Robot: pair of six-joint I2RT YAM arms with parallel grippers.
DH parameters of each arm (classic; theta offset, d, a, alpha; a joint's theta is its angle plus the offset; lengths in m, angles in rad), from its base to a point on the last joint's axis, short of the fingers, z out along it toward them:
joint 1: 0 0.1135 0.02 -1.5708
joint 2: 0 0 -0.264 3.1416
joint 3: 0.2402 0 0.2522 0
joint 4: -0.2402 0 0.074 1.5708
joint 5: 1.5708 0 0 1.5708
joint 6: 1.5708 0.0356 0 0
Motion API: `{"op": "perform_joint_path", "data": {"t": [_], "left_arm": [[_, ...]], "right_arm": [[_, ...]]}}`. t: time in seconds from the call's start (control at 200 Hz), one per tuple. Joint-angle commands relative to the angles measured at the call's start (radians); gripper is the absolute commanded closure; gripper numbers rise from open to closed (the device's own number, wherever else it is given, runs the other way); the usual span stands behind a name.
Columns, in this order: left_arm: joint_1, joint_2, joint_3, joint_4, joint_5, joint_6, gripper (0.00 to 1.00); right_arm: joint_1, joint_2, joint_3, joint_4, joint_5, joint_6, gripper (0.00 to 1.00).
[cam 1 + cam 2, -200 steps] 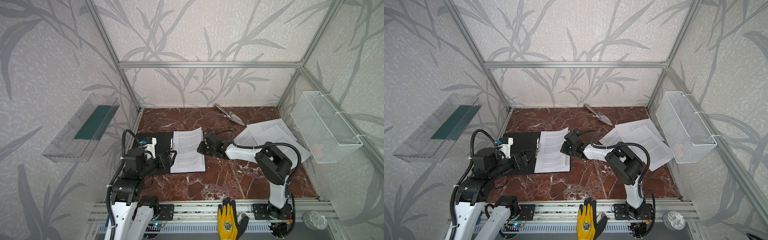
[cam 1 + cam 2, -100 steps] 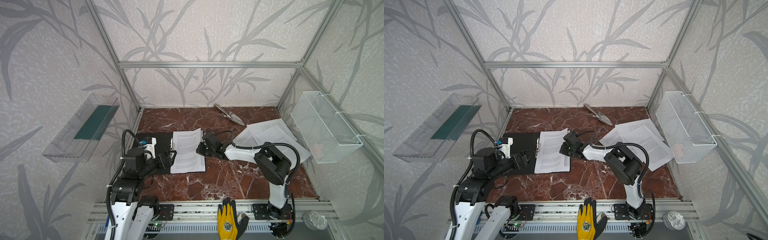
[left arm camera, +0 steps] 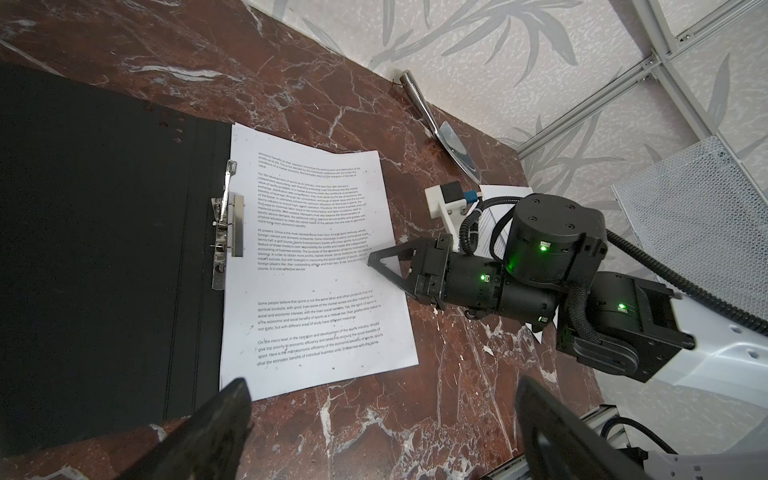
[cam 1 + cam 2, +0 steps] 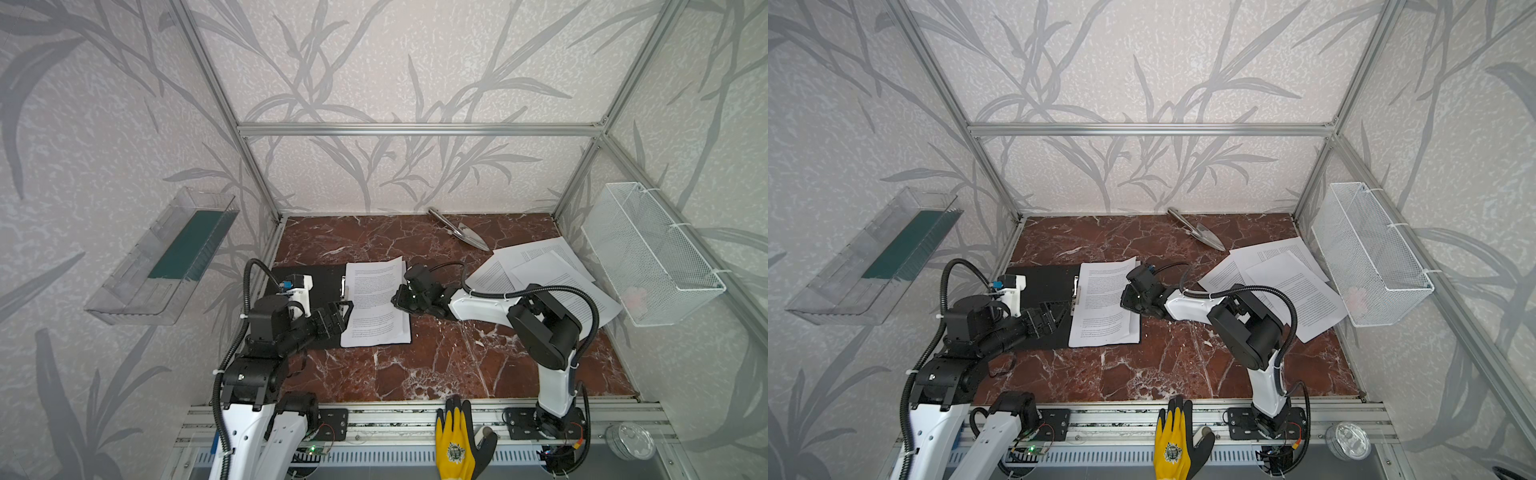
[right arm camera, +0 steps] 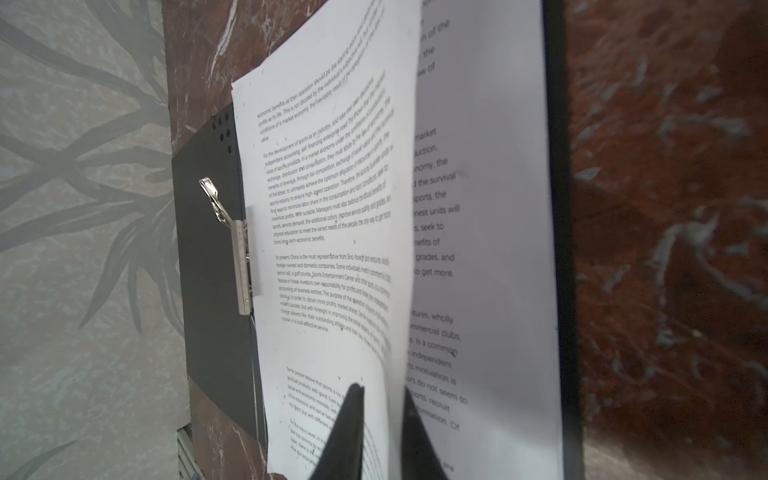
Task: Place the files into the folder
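Here, files (image 4: 376, 305) on the open folder (image 4: 328, 277), green panel (image 4: 189, 245) in tray (image 4: 124, 299).

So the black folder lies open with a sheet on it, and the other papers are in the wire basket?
No: the other papers lie on the table beside the basket, as both top views show. The rest is right.
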Motion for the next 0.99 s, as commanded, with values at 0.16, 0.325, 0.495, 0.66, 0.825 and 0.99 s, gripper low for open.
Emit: {"op": "perform_joint_path", "data": {"t": [0.16,0.325,0.495,0.66,0.825,0.99], "left_arm": [[0.007,-0.011,-0.004,0.006,0.001,0.016,0.01],[0.007,-0.011,-0.005,0.006,0.001,0.016,0.01],[0.006,-0.011,-0.004,0.006,0.001,0.016,0.01],[0.007,-0.014,-0.005,0.006,0.000,0.018,0.01],[0.005,-0.017,-0.005,0.006,0.005,0.016,0.01],[0.002,-0.033,-0.004,0.029,0.100,0.007,0.01]], "right_arm": [[0.010,0.012,0.015,0.005,0.009,0.004,0.58],[0.012,-0.002,0.016,-0.036,0.037,-0.006,0.40],[0.011,-0.051,0.031,-0.164,0.137,-0.066,0.20],[-0.009,-0.188,0.032,-0.347,0.337,-0.236,0.04],[-0.138,-0.352,-0.057,-0.430,0.327,-0.420,0.01],[-0.342,-0.478,-0.168,-0.482,0.206,-0.513,0.01]]}}
